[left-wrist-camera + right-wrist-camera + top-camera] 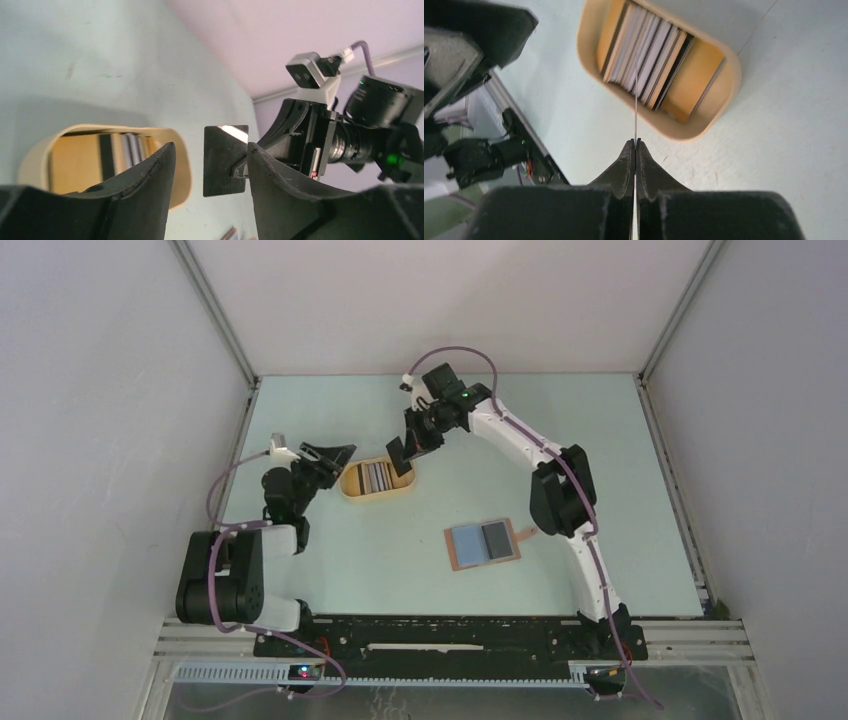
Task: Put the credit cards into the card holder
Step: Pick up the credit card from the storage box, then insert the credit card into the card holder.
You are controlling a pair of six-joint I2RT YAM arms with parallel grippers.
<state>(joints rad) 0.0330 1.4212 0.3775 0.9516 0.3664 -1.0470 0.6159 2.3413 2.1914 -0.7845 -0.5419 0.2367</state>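
Observation:
The right gripper (635, 142) is shut on one dark credit card, seen edge-on (636, 85) above the stack of credit cards (649, 55) in the yellow oval tray (704, 127). From above, that card (396, 454) hangs upright in the right gripper (408, 443) over the tray's (352, 488) right end. The left gripper (338, 453) stands open at the tray's left end with nothing between its fingers. Its wrist view looks between the fingers (155, 170) at the held card (222, 160). The card holder (483, 544) lies open and flat, with a dark card (496, 538) in its right half.
White walls and metal frame rails close in the table on three sides. The right arm (560, 495) arches over the table just right of the card holder. A black base rail (440, 635) runs along the near edge.

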